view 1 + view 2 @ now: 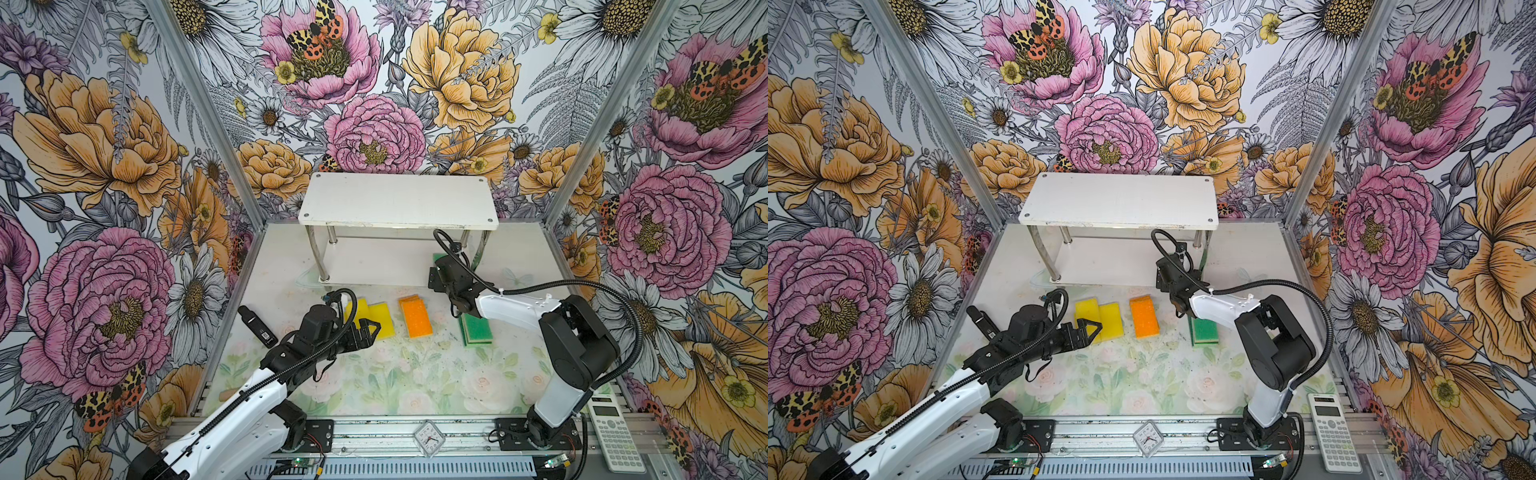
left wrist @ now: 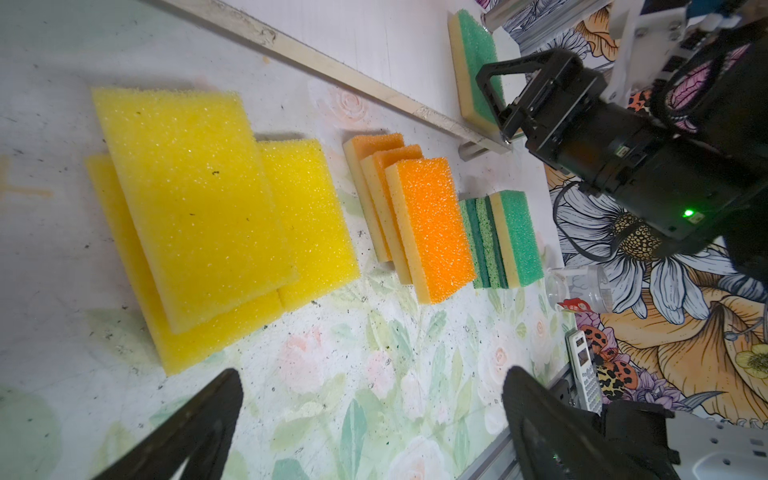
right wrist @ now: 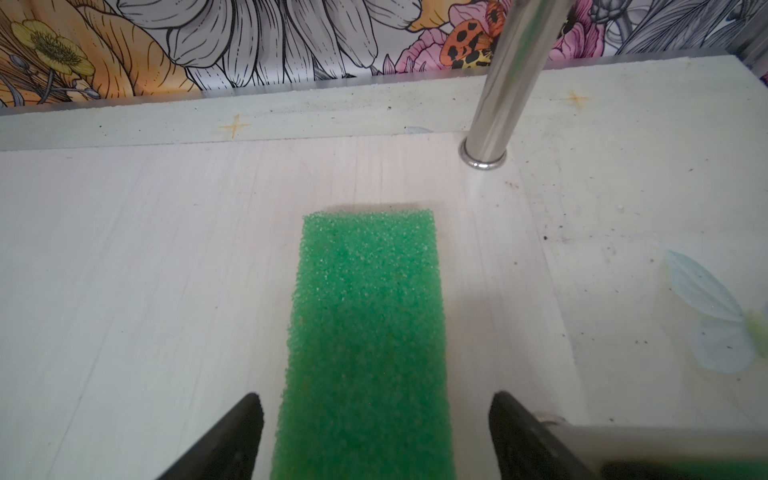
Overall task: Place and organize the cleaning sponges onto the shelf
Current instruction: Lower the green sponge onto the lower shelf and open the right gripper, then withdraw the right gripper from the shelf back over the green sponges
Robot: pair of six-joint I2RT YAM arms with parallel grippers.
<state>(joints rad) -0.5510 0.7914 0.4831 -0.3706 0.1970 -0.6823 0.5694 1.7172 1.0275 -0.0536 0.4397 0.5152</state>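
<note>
The shelf [image 1: 398, 199] stands at the back, its white top board bare. One green sponge [image 3: 365, 332] lies flat on the lower board [image 3: 145, 270], near a chrome leg [image 3: 498, 83]. My right gripper [image 3: 376, 398] is open astride the near end of this sponge, with a gap on each side. On the table in front lie overlapping yellow sponges [image 1: 376, 316], a fanned pile of orange sponges [image 1: 415, 318] and a stack of green sponges [image 1: 478, 330]. My left gripper [image 1: 368, 330] is open and empty, hovering at the near edge of the yellow sponges [image 2: 187, 199].
A black handheld device [image 1: 257, 326] lies left of the yellow sponges. A calculator [image 1: 615, 432] and a small clock [image 1: 429, 438] sit on the front rail. A small clear cup [image 2: 590, 286] lies by the right wall. Flowered walls close in three sides.
</note>
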